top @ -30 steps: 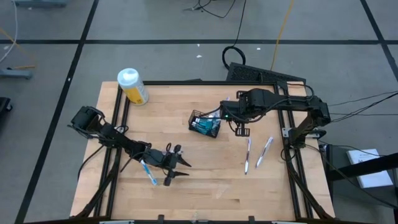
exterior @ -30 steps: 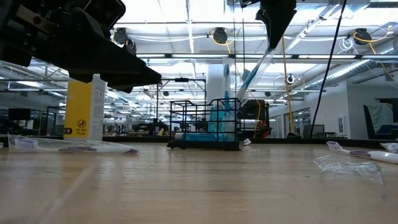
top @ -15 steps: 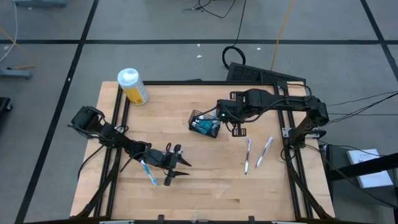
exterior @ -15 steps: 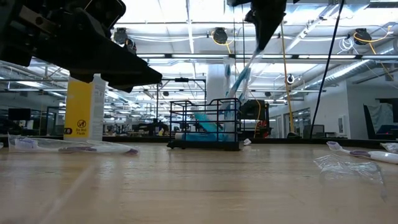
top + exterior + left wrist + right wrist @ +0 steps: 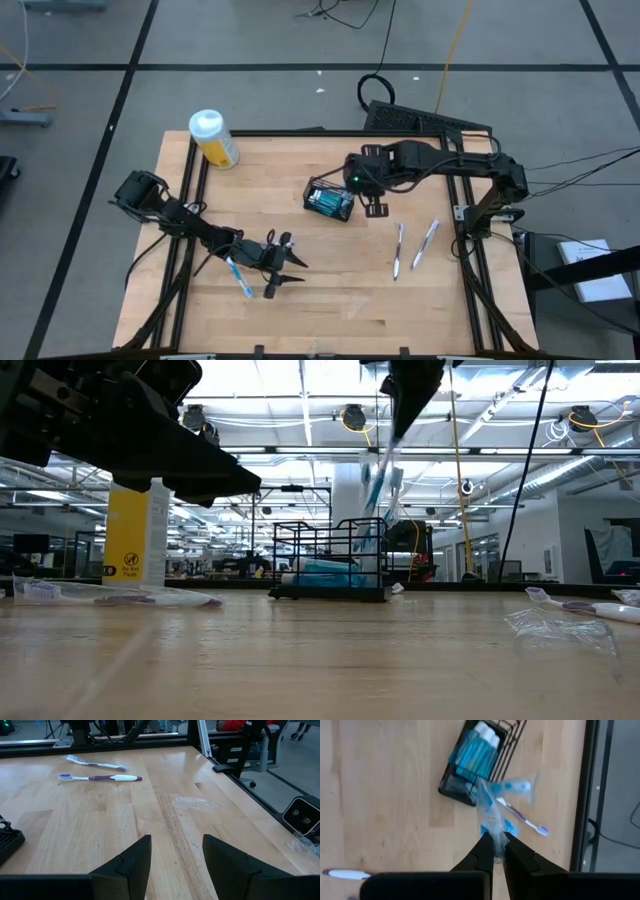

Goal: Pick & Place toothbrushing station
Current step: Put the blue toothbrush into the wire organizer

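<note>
Across the middle of the high view lies the wooden table, and just above its centre sits the black wire basket, already holding teal tubes lying in its bottom. So part of the station looks stocked, and the job reads as roughly midway.

Right of centre, the right arm reaches in from the frame's right edge, and the right gripper hangs just beside the basket's right end. Its fingers are pinched together on the clear wrapper of a wrapped toothbrush, which dangles above the basket; in the low view the brush hangs from the top of the frame, not yet lowered in.

Lower left, the left gripper waits over the table with its fingers spread and nothing between them. A blue-handled toothbrush lies just beside it.

Still to be collected, as far as I can judge: at least two loose toothbrushes right of centre, one by the basket under the right arm, plus the one by the left arm.

Upper left, the yellow bottle stands at the table's corner, apart from the rest.
</note>
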`<state>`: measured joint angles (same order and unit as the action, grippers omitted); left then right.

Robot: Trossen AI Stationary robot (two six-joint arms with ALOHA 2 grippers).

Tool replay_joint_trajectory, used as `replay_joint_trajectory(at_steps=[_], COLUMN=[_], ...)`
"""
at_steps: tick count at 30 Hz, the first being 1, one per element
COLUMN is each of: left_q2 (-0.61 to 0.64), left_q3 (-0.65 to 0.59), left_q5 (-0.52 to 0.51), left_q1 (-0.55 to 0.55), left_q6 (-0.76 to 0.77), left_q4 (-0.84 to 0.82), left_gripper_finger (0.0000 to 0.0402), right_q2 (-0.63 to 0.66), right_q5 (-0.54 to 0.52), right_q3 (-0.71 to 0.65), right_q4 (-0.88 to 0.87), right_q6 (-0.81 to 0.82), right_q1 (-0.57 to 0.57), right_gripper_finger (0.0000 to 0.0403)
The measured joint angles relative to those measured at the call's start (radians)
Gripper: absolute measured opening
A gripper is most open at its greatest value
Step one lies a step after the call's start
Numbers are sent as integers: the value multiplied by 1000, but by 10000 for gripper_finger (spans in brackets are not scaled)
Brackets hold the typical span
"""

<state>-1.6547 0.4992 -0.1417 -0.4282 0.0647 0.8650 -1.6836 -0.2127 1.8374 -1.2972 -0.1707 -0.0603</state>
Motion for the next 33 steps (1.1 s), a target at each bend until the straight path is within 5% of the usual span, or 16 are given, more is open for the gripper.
replay_joint_trajectory(at_steps=[14,33], left_q2=[0,0], left_q3=[0,0], left_q5=[1,1], left_q1=[0,0], left_q6=[-1,-1], left_q4=[0,0], left_gripper_finger=[182,182], right_q2=[0,2], right_q5=[109,236], right_q3=[-7,-196], right_q4=[164,299], right_q6=[-43,-35], right_q1=[-51,-109], right_gripper_finger=[11,11])
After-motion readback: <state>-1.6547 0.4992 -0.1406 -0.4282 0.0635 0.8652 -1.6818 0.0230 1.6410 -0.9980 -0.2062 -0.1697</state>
